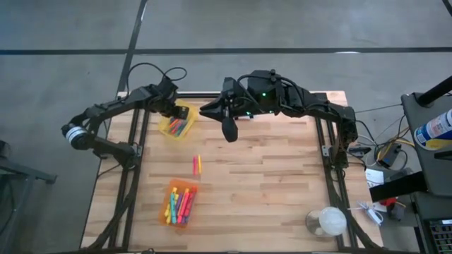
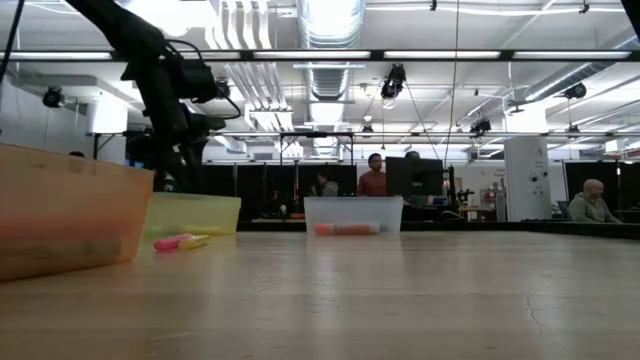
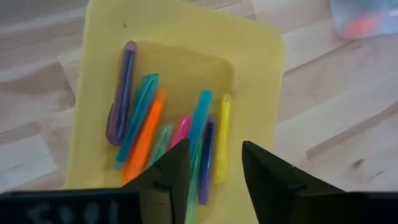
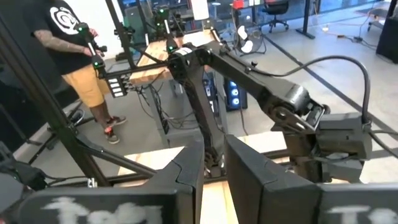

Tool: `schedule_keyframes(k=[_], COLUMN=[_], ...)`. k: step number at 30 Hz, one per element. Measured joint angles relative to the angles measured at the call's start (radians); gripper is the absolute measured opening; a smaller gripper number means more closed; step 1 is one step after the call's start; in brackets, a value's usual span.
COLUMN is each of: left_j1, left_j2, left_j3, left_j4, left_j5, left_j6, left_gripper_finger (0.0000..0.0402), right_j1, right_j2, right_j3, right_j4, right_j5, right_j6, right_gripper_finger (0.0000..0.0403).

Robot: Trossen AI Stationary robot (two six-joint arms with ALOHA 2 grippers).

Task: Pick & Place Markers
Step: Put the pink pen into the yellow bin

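Bright markers in coloured bins on pale striped wood

Just ahead of the black left gripper [image 3: 214,168], the yellow bin [image 3: 261,74] holds purple, teal, orange, pink, blue and yellow markers [image 3: 180,130]. Farther off, an orange bin [image 1: 181,204] carries a mixed bright set; a pink and yellow pair [image 1: 197,165] lies on the light plank table [image 1: 268,183].

A cluster of markers [image 3: 163,134] in purple, teal, orange, pink, blue and yellow lies flat, roughly parallel, in the yellow bin [image 1: 176,121]. More bright ones [image 1: 181,204] fill the orange bin [image 1: 182,186], two lie loose [image 1: 197,165] between the bins, and what seems an orange one [image 2: 345,229] sits in the clear bin [image 2: 352,207].
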Motion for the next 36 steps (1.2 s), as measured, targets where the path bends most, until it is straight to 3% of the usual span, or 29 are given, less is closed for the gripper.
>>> schedule_keyframes(k=[4, 7, 14, 25, 31, 36], left_j1=[-0.001, -0.019, -0.191, -0.558, -0.632, -0.663], left_j2=[-0.006, -0.031, -0.093, -0.100, -0.100, -0.100], left_j3=[0.009, 0.015, 0.017, 0.001, -0.073, -0.146], left_j4=[-0.011, -0.018, -0.016, -0.025, -0.024, 0.079], left_j5=[0.014, 0.110, 0.207, 0.057, 0.040, 0.039], left_j6=[-0.038, -0.058, -0.144, -0.388, -0.516, -0.591], left_gripper_finger=[0.0141, 0.0141, 0.0142, 0.0142, 0.0142, 0.0142], right_j1=[0.000, -0.002, -0.004, -0.004, -0.004, -0.003], right_j2=[0.000, 0.000, 0.000, 0.000, 0.000, 0.000], right_j3=[0.000, 0.000, 0.000, 0.000, 0.000, 0.000], right_j4=[0.001, 0.001, 0.003, 0.001, 0.001, 0.000], right_j5=[0.000, -0.001, -0.001, -0.001, -0.001, -0.004], right_j6=[0.000, 0.000, -0.001, -0.007, -0.008, -0.008], right_gripper_finger=[0.0057, 0.0057, 0.0057, 0.0057, 0.0057, 0.0057])
